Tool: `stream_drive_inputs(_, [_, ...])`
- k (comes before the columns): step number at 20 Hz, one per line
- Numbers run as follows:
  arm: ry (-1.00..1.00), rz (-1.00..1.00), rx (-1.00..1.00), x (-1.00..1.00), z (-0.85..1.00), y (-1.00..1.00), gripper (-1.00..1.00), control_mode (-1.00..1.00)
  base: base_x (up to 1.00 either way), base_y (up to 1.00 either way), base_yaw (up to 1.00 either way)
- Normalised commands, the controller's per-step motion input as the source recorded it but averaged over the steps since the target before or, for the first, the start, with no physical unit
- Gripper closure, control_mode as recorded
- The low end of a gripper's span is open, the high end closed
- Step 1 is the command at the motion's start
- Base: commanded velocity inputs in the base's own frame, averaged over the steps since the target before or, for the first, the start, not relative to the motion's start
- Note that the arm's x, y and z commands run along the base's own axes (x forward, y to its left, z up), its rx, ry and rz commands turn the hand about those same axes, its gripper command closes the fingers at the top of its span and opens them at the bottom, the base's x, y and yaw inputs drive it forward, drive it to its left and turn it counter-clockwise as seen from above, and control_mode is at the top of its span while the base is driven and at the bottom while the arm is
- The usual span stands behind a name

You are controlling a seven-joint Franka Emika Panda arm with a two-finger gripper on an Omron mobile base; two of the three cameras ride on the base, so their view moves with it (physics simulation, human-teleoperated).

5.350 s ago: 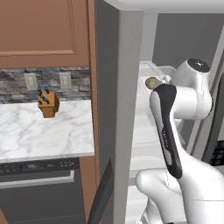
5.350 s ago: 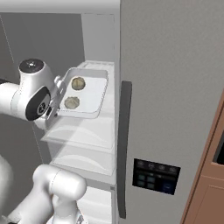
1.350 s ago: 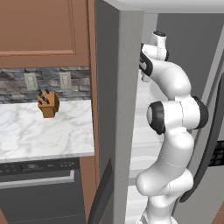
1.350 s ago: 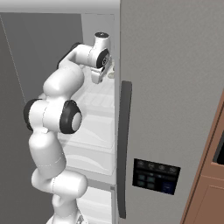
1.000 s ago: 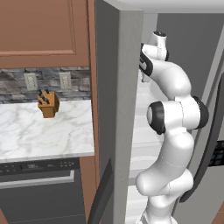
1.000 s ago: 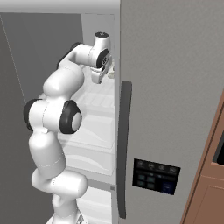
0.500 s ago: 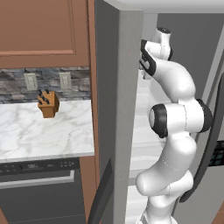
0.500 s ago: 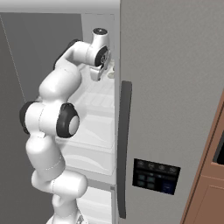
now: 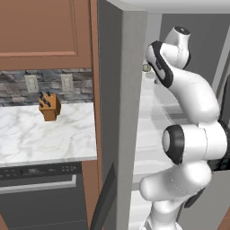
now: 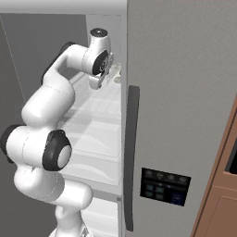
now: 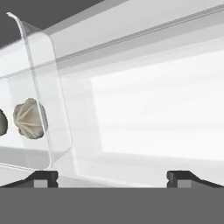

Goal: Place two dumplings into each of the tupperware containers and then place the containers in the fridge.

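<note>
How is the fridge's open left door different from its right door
The left door is swung open, edge-on to the camera, with nothing but a handle mounted on the face that shows; the right door is shut and carries a black dispenser panel. Both are grey and each has a long dark vertical handle.

The open fridge (image 9: 130,90) is seen by the left base view from behind the arm on its left, forward and slightly down, with a marble surface (image 9: 45,132) taken in at the left. The same fridge interior and arm are shared with the right base view, set behind on the right. White shelves (image 11: 157,105) are viewed closely by the hand view.
</note>
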Motion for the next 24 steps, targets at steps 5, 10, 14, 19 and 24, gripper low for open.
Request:
stream_drive_inputs(5, [0.0, 0.0, -0.04, -0.97, 0.01, -0.01, -1.0, -1.0, 0.0, 0.0, 0.0])
stream_drive_inputs(10, [0.0, 0.0, -0.08, -1.0, 0.17, 0.0, -1.0, -1.0, 0.0, 0.0, 0.0])
stream_drive_inputs(14, [0.0, 0.0, -0.05, -1.0, 0.18, 0.0, -1.0, -1.0, 0.0, 0.0, 0.0])
stream_drive_inputs(19, [0.02, 0.05, -0.09, -1.0, 0.19, 0.0, -1.0, -1.0, 0.0, 0.0, 0.0])
stream_drive_inputs(24, [0.03, 0.27, -0.17, -1.0, 0.01, 0.0, -1.0, -1.0, 0.0, 0.0, 0.0])
